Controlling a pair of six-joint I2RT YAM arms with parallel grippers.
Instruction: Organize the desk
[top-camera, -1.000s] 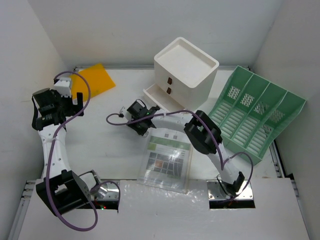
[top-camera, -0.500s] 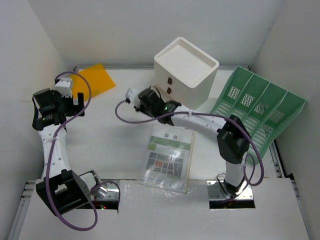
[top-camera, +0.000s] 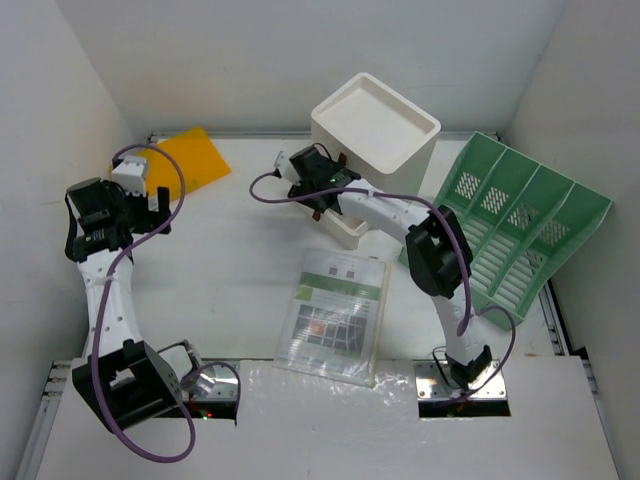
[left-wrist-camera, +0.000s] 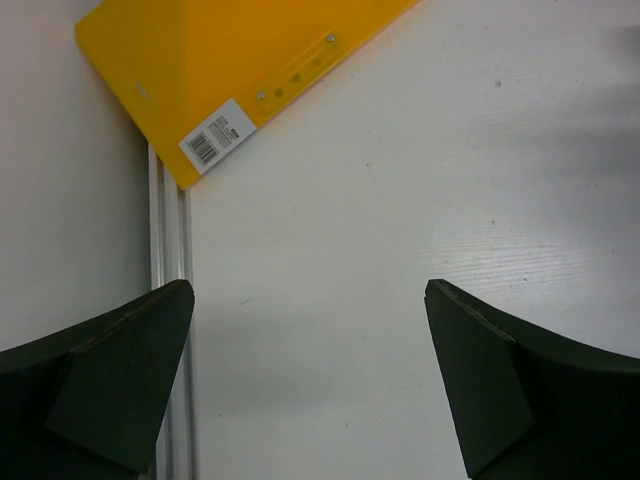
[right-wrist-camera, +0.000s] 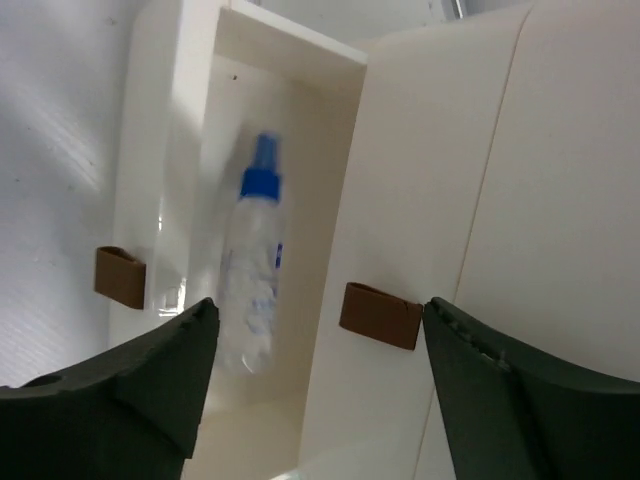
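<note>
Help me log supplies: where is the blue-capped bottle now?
In the right wrist view, the blue-capped bottle lies inside the open drawer of the white drawer box, left of a brown handle.

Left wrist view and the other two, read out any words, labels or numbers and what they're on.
No text can be read in any view.
On the yellow folder, the barcode sticker: print too small.
On the desk, the printed sheet: too small.
In the open drawer, the bottle: blue marking, blurred.
</note>
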